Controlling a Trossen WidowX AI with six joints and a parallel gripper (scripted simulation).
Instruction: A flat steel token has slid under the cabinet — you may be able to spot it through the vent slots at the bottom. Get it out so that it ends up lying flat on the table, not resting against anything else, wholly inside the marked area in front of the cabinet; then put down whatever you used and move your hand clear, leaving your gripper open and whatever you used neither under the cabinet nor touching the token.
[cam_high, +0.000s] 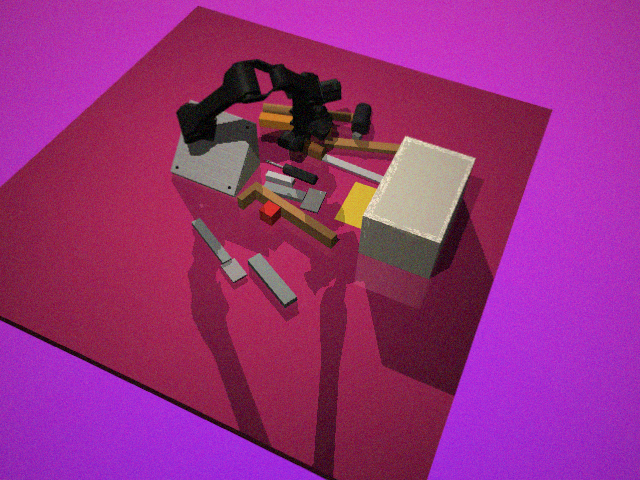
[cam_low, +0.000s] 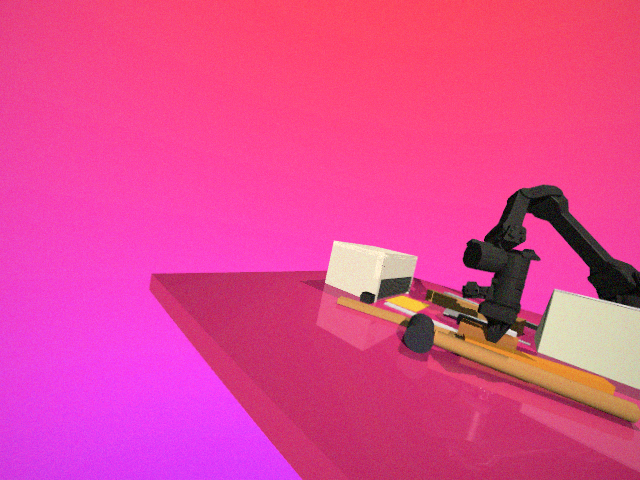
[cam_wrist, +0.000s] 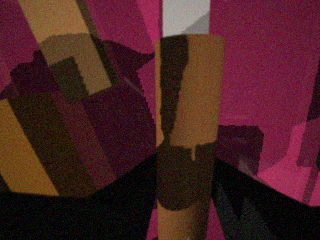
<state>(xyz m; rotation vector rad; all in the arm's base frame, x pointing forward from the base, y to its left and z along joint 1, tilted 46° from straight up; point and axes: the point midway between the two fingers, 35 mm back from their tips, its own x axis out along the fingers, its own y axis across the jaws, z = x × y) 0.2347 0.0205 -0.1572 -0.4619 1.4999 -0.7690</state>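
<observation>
The pale cabinet (cam_high: 413, 191) (cam_low: 354, 269) stands at the far end from the arm base, with a dark opening at its bottom in the exterior view. The yellow marked area (cam_high: 355, 204) (cam_low: 407, 302) lies in front of it. The steel token cannot be made out. My gripper (cam_high: 308, 140) (cam_low: 491, 334) (cam_wrist: 182, 161) is shut on the round wooden handle (cam_high: 315, 149) (cam_wrist: 194, 90) of a tool low over the table. Its flat pale blade (cam_high: 350, 167) (cam_wrist: 185, 15) points toward the cabinet; the blade's far end is hidden in the top view.
A wooden bar (cam_high: 361, 145) and a black-headed mallet (cam_high: 361, 118) (cam_low: 418, 333) lie beside the held tool. On its other side are a screwdriver (cam_high: 300, 173), a grey flat-ended tool (cam_high: 313, 199), an angled wooden stick (cam_high: 299, 214) and a red block (cam_high: 269, 212). Grey bars (cam_high: 272, 280) lie farther off.
</observation>
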